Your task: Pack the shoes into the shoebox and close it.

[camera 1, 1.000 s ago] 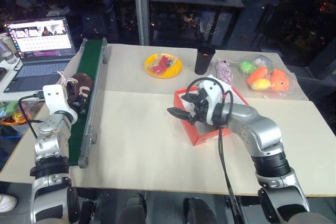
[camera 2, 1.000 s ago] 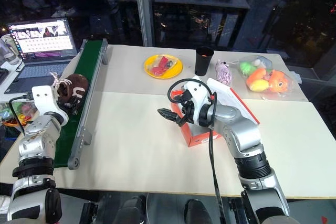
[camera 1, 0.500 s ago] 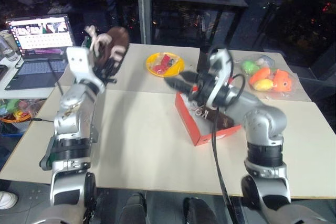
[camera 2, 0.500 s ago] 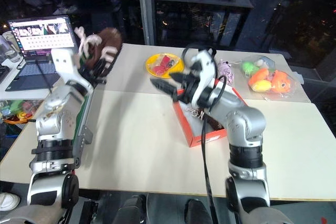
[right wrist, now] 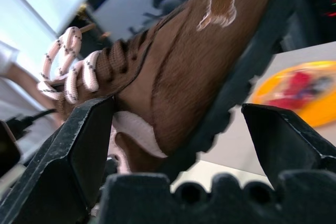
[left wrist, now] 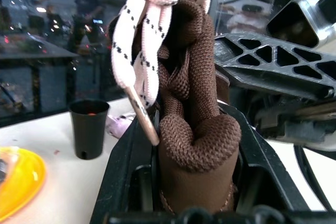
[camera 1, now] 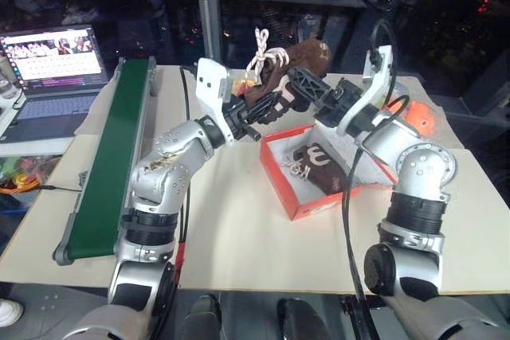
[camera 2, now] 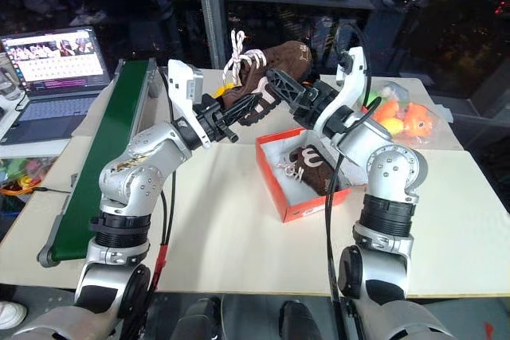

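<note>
Two shoes, apart from each other. One brown shoe held up in the air above the table, over the back-left corner of the shoebox. Long axis roughly level, tilting a little upward toward the right; cream laces at the left end, rounded end at the upper right. Left gripper clamped on the shoe from the left and below, fingers pressed in on the brown knit in the left wrist view. Right gripper reaches in from the right, fingers spread wide to either side of the shoe; cannot tell whether they touch it.

Shoebox sits open on the table, red-orange outside, white inside, lid laid back toward the right. Second shoe lies inside, long axis running from the far-left toward the near-right of the box.

Yellow plate and black cup stand on the table behind. Green conveyor along the left edge. Laptop beyond it, screen lit.
</note>
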Robot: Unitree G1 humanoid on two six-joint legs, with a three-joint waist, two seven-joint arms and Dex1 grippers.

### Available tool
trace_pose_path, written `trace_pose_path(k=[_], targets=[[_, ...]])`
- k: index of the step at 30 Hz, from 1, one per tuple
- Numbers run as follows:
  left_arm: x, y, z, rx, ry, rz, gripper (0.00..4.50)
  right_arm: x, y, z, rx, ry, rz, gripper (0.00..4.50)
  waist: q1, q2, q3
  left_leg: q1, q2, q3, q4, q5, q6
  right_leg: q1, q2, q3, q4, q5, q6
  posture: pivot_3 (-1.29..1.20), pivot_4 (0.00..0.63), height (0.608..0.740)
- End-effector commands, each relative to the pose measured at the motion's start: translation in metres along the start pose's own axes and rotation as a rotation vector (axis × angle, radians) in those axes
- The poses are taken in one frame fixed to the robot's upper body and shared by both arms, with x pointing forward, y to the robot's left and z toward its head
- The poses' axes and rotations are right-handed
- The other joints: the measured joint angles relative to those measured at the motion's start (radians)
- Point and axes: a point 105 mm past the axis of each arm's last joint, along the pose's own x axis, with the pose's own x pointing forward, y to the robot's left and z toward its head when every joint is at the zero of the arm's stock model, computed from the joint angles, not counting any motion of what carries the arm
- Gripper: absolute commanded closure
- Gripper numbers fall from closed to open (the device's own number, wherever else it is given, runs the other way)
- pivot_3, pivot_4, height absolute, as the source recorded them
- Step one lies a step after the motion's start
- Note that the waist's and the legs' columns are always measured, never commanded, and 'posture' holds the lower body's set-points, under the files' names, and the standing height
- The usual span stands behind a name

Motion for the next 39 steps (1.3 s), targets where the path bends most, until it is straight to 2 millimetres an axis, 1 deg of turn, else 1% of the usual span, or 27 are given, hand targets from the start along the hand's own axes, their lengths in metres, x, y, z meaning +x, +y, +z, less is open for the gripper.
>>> trace_pose_path(k=[1,2,5,7,8,11,13,14,16,17,19,20,21,22,24,26,28,29,31,33,36,39], targets=[[0.004,-0.017,0.021,0.012,-0.071,-0.081,3.31,-0.004,-0.004,0.007,-0.008,-0.034,-0.032,0.00,-0.001,0.000,0.000,0.000,0.000,0.000,0.000,0.000,0.000,0.000,0.000,0.000,0.000,0.000,0.000,0.00,0.150,0.736],[0.005,-0.018,0.020,0.007,-0.068,-0.088,3.31,-0.004,-0.004,0.008,-0.005,-0.040,-0.034,0.00,0.000,0.000,0.000,0.000,0.000,0.000,0.000,0.000,0.000,0.000,0.000,0.000,0.000,0.000,0.000,0.00,0.150,0.736],[0.005,-0.021,0.017,0.001,-0.057,-0.100,3.32,-0.005,-0.004,0.012,0.015,-0.070,-0.034,0.64,0.004,0.000,0.000,0.000,0.000,0.000,0.000,0.000,0.000,0.000,0.000,0.000,-0.001,0.000,0.000,0.00,0.150,0.736],[0.006,-0.020,0.014,-0.006,-0.044,-0.092,3.32,-0.005,0.000,0.016,0.019,-0.083,-0.018,1.26,0.006,0.000,0.000,0.000,0.000,0.000,0.000,0.000,0.000,0.000,0.000,0.000,-0.001,0.000,0.000,0.00,0.150,0.736],[0.006,-0.020,0.012,-0.006,-0.036,-0.088,3.32,-0.005,0.002,0.017,0.020,-0.090,-0.013,1.67,0.007,0.000,0.000,0.000,0.000,0.000,0.000,0.000,0.000,0.000,0.000,0.000,-0.001,0.000,0.000,0.00,0.150,0.736],[0.005,-0.015,0.008,-0.031,-0.021,-0.058,3.32,-0.004,0.006,0.024,0.024,-0.117,-0.005,2.68,0.008,0.000,0.000,0.000,0.000,0.000,0.000,0.000,0.000,0.000,0.000,0.000,-0.001,0.000,0.000,0.00,0.150,0.736],[0.003,-0.010,0.009,-0.050,-0.033,-0.037,2.50,-0.004,0.007,0.029,0.022,-0.133,-0.009,3.30,0.008,0.000,0.000,0.000,0.000,0.000,0.000,0.000,0.000,0.000,0.000,0.000,-0.001,0.000,0.000,0.00,0.150,0.736],[0.001,-0.008,0.010,-0.074,-0.043,-0.036,2.28,-0.004,0.007,0.032,0.016,-0.140,-0.014,3.62,0.008,0.000,0.000,0.000,0.000,0.000,0.000,0.000,0.000,0.000,0.000,0.000,-0.001,0.000,0.000,0.00,0.150,0.736],[-0.001,-0.005,0.012,-0.093,-0.050,-0.032,1.53,-0.005,0.005,0.038,0.000,-0.148,-0.025,4.04,0.008,0.001,0.000,0.000,0.000,0.000,0.000,0.000,0.000,0.000,0.000,0.000,-0.001,0.000,0.000,0.00,0.150,0.736],[-0.003,-0.001,0.013,-0.095,-0.049,-0.016,1.17,-0.006,0.002,0.042,-0.032,-0.149,-0.042,4.12,0.008,0.001,0.000,0.000,0.000,0.000,0.000,0.000,0.000,0.000,0.000,0.000,-0.001,0.000,0.000,0.00,0.150,0.736],[-0.006,0.008,0.012,-0.094,-0.042,0.018,0.36,-0.009,-0.003,0.051,-0.092,-0.147,-0.069,4.13,0.008,0.001,0.000,0.000,0.000,0.000,0.000,0.000,0.000,0.000,0.000,0.000,-0.001,0.000,0.000,0.00,0.150,0.736],[-0.008,0.011,0.012,-0.094,-0.039,0.031,0.07,-0.011,-0.005,0.055,-0.115,-0.144,-0.079,4.13,0.009,0.001,0.001,0.000,0.000,0.000,0.000,0.000,0.000,0.000,0.000,0.000,-0.001,0.000,0.000,0.00,0.150,0.736],[-0.011,0.016,0.011,-0.085,-0.029,0.052,0.00,-0.013,-0.008,0.059,-0.163,-0.129,-0.098,4.13,0.009,0.001,0.001,0.000,0.000,0.000,0.000,0.000,0.000,0.000,0.000,0.000,-0.001,0.000,0.000,0.00,0.150,0.736],[-0.018,0.028,0.006,-0.065,0.001,0.101,0.00,-0.017,-0.016,0.061,-0.245,-0.085,-0.136,4.13,0.009,0.001,0.001,-0.001,0.000,0.000,0.000,0.000,0.000,0.000,0.000,0.000,-0.001,0.000,0.000,0.00,0.150,0.736],[-0.032,0.048,-0.004,-0.043,0.050,0.186,0.00,-0.027,-0.034,0.054,-0.369,0.040,-0.201,4.13,0.008,0.002,0.001,0.000,0.000,0.000,0.000,0.000,0.000,0.000,-0.001,0.000,-0.002,0.000,0.000,0.00,0.150,0.736],[-0.039,0.055,-0.009,-0.027,0.080,0.220,0.00,-0.033,-0.046,0.040,-0.415,0.133,-0.216,4.14,0.007,0.002,0.001,0.000,0.000,0.001,-0.001,0.000,0.000,0.000,-0.001,0.000,-0.002,0.000,0.000,0.00,0.150,0.736],[-0.043,0.056,-0.012,-0.022,0.093,0.233,0.00,-0.039,-0.056,0.025,-0.425,0.203,-0.219,4.14,0.006,0.002,0.001,0.000,0.000,0.001,-0.001,0.000,0.000,0.000,-0.001,0.000,-0.003,0.000,0.000,0.00,0.150,0.736],[-0.043,0.056,-0.013,-0.022,0.095,0.236,0.00,-0.041,-0.059,0.020,-0.426,0.226,-0.220,4.14,0.006,0.002,0.001,0.000,0.000,0.001,-0.001,0.000,0.000,0.000,-0.001,0.000,-0.003,-0.001,0.000,0.00,0.150,0.736],[-0.044,0.054,-0.015,-0.021,0.101,0.237,0.00,-0.046,-0.066,0.000,-0.413,0.302,-0.211,4.14,0.007,0.002,0.001,0.000,0.000,0.001,-0.001,0.000,0.000,0.000,-0.001,0.000,-0.003,0.000,0.000,0.00,0.150,0.736],[-0.045,0.052,-0.017,-0.020,0.105,0.234,0.00,-0.049,-0.070,-0.012,-0.394,0.341,-0.209,4.14,0.008,0.002,0.001,-0.001,0.000,0.001,-0.001,0.000,0.000,0.000,-0.001,0.000,-0.003,0.000,0.000,0.00,0.150,0.736],[-0.045,0.048,-0.019,-0.022,0.108,0.232,0.00,-0.051,-0.075,-0.026,-0.382,0.380,-0.208,4.14,0.009,0.002,0.001,-0.001,0.000,0.001,-0.001,0.000,0.000,0.000,-0.001,0.000,-0.002,0.000,0.000,0.00,0.150,0.736],[-0.047,0.047,-0.020,-0.022,0.110,0.233,0.00,-0.052,-0.075,-0.037,-0.382,0.416,-0.195,4.14,0.009,0.002,0.001,-0.001,0.000,0.001,0.000,0.000,0.000,0.000,-0.001,0.000,-0.002,0.000,0.000,0.00,0.150,0.736]])
